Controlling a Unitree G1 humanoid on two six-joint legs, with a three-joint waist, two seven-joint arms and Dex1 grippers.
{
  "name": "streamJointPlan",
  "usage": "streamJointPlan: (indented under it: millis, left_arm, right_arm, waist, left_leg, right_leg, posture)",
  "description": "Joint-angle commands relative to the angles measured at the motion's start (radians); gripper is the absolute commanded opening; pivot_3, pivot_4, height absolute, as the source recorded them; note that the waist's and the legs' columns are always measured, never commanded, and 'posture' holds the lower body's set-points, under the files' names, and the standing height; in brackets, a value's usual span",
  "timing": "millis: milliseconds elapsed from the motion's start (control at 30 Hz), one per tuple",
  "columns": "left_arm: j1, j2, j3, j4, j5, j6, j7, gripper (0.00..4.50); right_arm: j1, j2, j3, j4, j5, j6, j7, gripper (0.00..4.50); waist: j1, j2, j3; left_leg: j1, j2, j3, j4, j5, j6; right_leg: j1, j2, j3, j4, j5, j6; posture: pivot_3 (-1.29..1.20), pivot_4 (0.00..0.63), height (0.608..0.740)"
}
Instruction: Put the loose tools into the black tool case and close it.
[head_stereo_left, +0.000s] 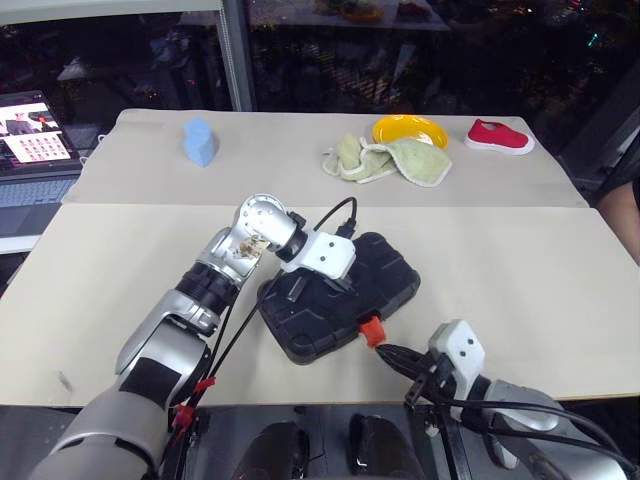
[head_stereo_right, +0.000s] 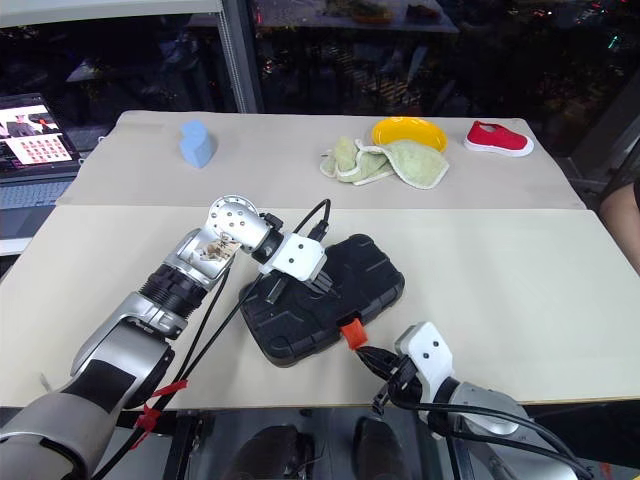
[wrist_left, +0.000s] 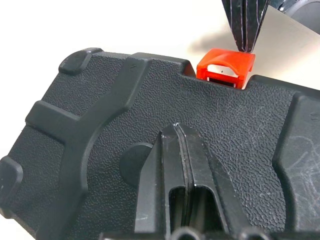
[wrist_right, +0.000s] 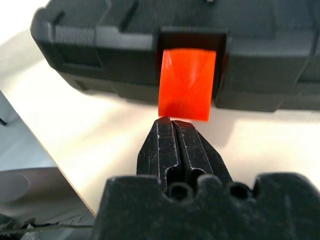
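Right end effector (head_stereo_left: 388, 352) closed, tips at orange latch (head_stereo_left: 372, 330); left end effector (head_stereo_left: 297, 290) closed, pressing black tool case (head_stereo_left: 385, 275) lid.

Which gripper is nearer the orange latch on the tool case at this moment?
Right. The right gripper, shut, has its tips at the orange latch, at the case's front edge. The left gripper, also shut, rests on the black tool case lid, further back.
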Motion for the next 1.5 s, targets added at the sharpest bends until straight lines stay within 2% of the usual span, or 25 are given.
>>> streamJointPlan:
  millis: [33, 433, 567, 933, 1500]
  left_arm:
    - [0.017, 0.017, -0.031, 0.018, 0.053, 0.017, -0.010, 0.00]
    - [0.016, 0.016, -0.030, 0.015, 0.053, 0.019, -0.003, 0.00]
    - [0.017, 0.019, -0.029, 0.013, 0.054, 0.019, -0.002, 0.00]
    - [0.027, 0.017, -0.028, 0.012, 0.055, 0.014, 0.013, 0.00]
    - [0.017, 0.012, -0.028, 0.020, 0.060, 0.009, 0.015, 0.00]
  right_arm:
    - [-0.016, 0.006, -0.003, -0.005, 0.002, -0.010, 0.000, 0.06]
    - [-0.101, 0.025, 0.018, 0.060, -0.002, -0.003, 0.007, 0.06]
    - [-0.121, -0.001, 0.029, 0.074, -0.002, 0.018, 0.026, 0.06]
    - [-0.006, -0.082, -0.153, -0.072, 0.143, 0.069, 0.080, 0.06]
    - [-0.136, -0.032, -0.027, 0.043, 0.068, 0.045, 0.017, 0.06]
  waist:
    - [0.000, 0.000, 0.000]
    - [0.000, 0.000, 0.000]
    - [-0.003, 0.000, 0.000]
    - [0.003, 0.000, 0.000]
    - [0.008, 0.000, 0.000]
  left_leg:
    - [0.000, 0.000, 0.000, 0.000, 0.000, 0.000]
    - [0.000, 0.000, 0.000, 0.000, 0.000, 0.000]
    - [0.000, 0.000, 0.000, 0.000, 0.000, 0.000]
    - [-0.003, 0.000, 0.000, 0.000, 0.000, 0.000]
    - [-0.003, 0.000, 0.000, 0.000, 0.000, 0.000]
  right_leg:
    - [0.000, 0.000, 0.000, 0.000, 0.000, 0.000]
    - [0.000, 0.000, 0.000, 0.000, 0.000, 0.000]
    - [0.000, 0.000, 0.000, 0.000, 0.000, 0.000]
    - [0.000, 0.000, 0.000, 0.000, 0.000, 0.000]
    - [0.000, 0.000, 0.000, -0.001, 0.001, -0.001]
  posture:
    - [0.00, 0.150, 0.732]
    - [0.00, 0.150, 0.732]
    - [0.00, 0.150, 0.732]
    - [0.00, 0.150, 0.732]
    - [0.00, 0.150, 0.732]
